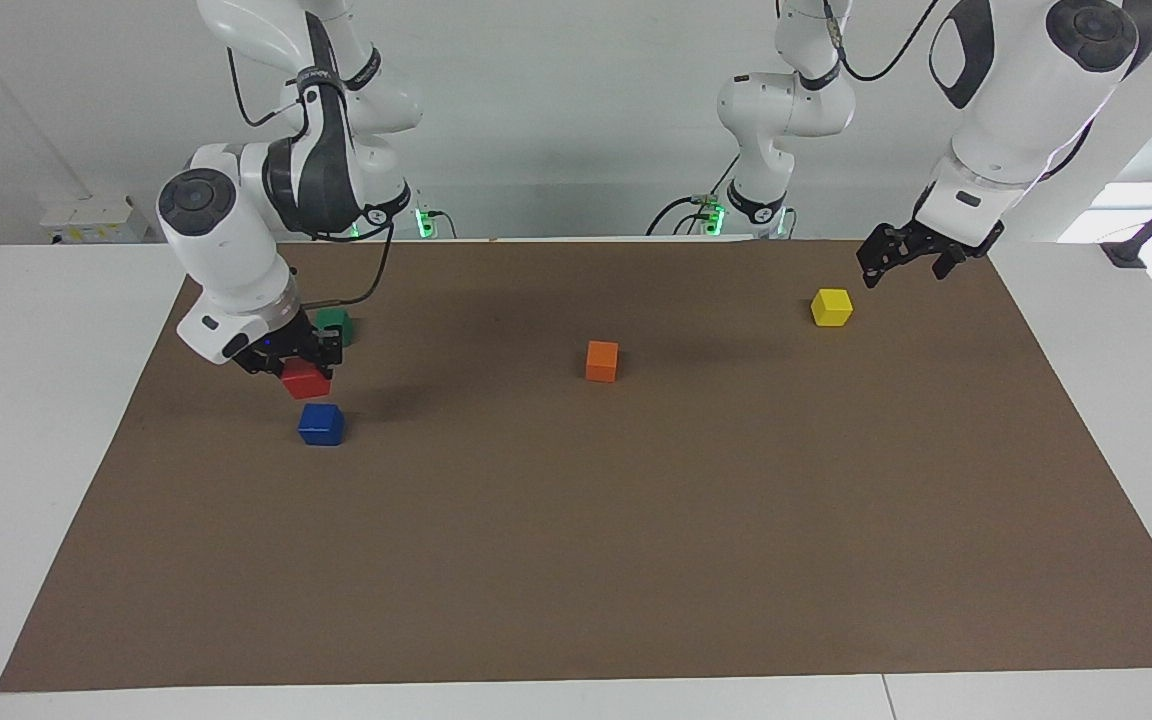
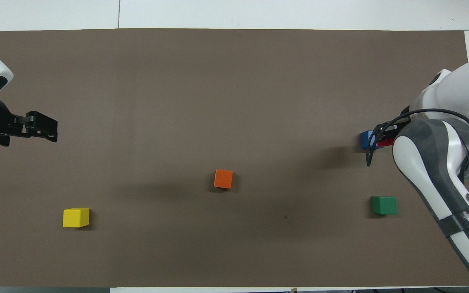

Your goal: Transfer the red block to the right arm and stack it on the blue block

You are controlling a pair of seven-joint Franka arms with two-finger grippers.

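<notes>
My right gripper (image 1: 302,368), with a blue light at its wrist, is shut on the red block (image 1: 306,380) and holds it in the air just above the blue block (image 1: 321,424), with a small gap between them. In the overhead view the red block (image 2: 386,141) shows partly under the right gripper (image 2: 387,136), overlapping the blue block (image 2: 366,138), whose edge shows. My left gripper (image 1: 911,256) hangs over the mat's side edge at the left arm's end, beside the yellow block; it also shows in the overhead view (image 2: 41,127).
A green block (image 1: 335,325) lies nearer to the robots than the blue block. An orange block (image 1: 602,360) sits mid-mat. A yellow block (image 1: 831,306) lies toward the left arm's end. All rest on a brown mat (image 1: 576,560).
</notes>
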